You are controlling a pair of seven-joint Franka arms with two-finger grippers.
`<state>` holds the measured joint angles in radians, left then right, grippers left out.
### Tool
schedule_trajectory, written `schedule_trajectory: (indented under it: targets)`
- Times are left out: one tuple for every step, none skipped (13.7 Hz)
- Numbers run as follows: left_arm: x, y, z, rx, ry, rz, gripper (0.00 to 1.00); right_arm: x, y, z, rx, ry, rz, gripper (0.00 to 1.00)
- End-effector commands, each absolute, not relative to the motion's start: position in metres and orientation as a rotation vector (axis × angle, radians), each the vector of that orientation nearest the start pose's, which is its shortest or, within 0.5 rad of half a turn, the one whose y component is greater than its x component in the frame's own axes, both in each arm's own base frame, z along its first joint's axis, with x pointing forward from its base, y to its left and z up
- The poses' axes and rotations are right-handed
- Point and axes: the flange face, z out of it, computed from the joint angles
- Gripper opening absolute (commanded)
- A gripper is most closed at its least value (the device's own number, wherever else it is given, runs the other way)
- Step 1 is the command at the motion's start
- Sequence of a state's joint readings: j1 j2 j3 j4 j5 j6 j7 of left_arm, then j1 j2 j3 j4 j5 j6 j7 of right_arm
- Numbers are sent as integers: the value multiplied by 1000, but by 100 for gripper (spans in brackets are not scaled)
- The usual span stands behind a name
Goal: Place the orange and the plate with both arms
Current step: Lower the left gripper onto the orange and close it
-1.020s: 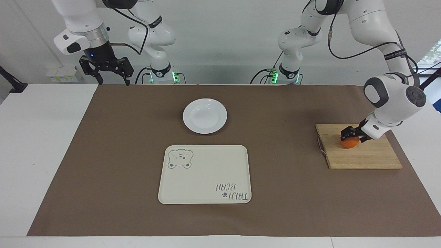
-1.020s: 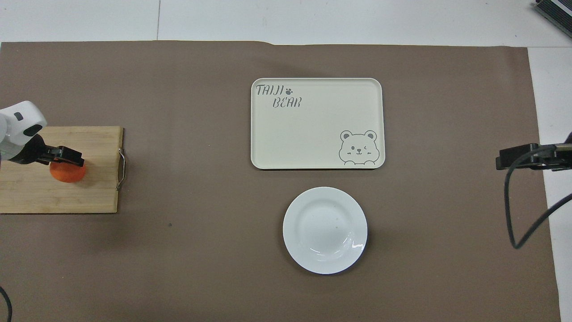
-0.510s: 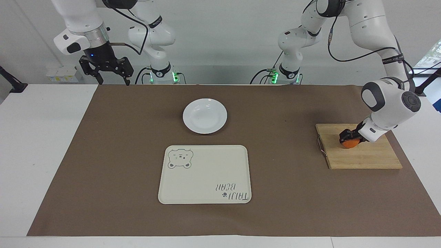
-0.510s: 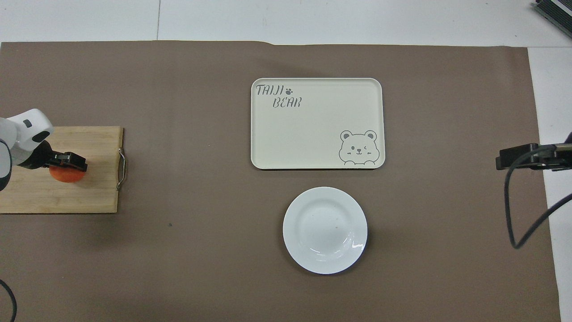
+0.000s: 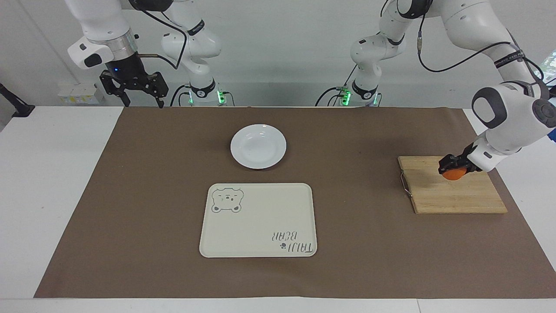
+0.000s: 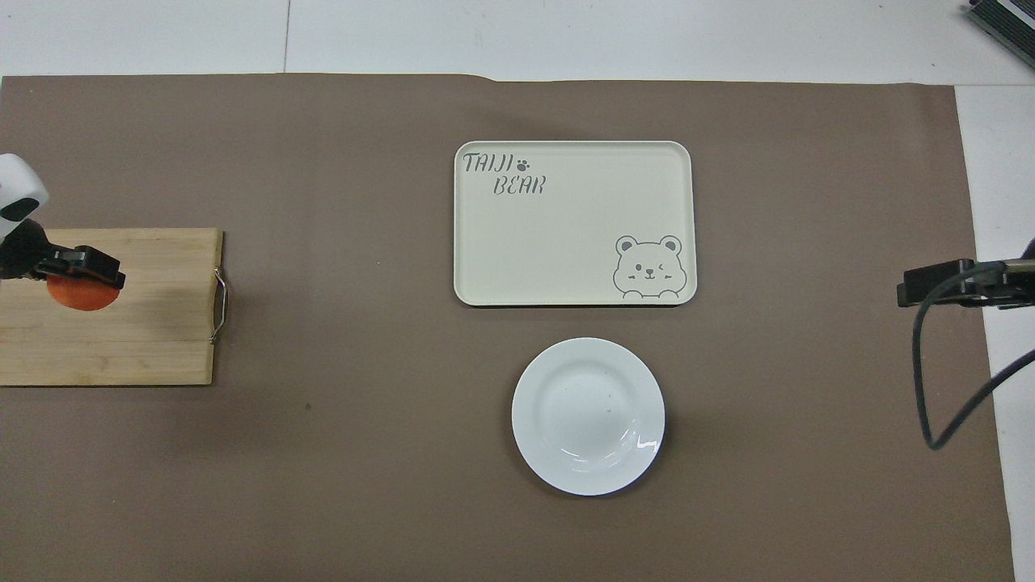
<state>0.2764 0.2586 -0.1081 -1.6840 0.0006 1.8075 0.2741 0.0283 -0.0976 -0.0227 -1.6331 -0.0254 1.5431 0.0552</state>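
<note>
Facing view shows right gripper open over the table edge

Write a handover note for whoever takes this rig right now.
Left gripper: shut on the orange, lifted just above the cutting board.
Right gripper: jaws open, holds nothing, waits at its own end of the table.
Plate: on the mat, nearer to the robots than the tray, which holds nothing.
Done: orange grasped.
Left: place orange and plate.
</note>
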Motion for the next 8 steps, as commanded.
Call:
schedule_trajectory:
  targets:
    - [609, 89, 495, -3163, 129, 200, 0, 514, -3, 647, -3176, 73, -9, 100]
    - [605, 77, 508, -3158, 124, 193, 0, 514, -4, 647, -3176, 75, -9, 100]
    - [602, 64, 519, -3155, 116, 178, 0, 514, -3, 647, -3176, 73, -9, 100]
    - [600, 52, 526, -3151, 106, 166, 0, 514, -3, 647, -3176, 73, -9, 100]
    - [598, 40, 532, -3148, 89, 169, 0, 514, -3, 647, -3176, 73, -9, 100]
    - [596, 26, 538, -3145, 84, 160, 0, 514, -3, 647, -3176, 73, -9, 100]
    - [593, 18, 543, -3142, 84, 153, 0, 514, -3, 646, -3176, 73, -6, 100]
    - [591, 8, 548, -3140, 88, 155, 0, 514, -3, 647, -3176, 73, -9, 100]
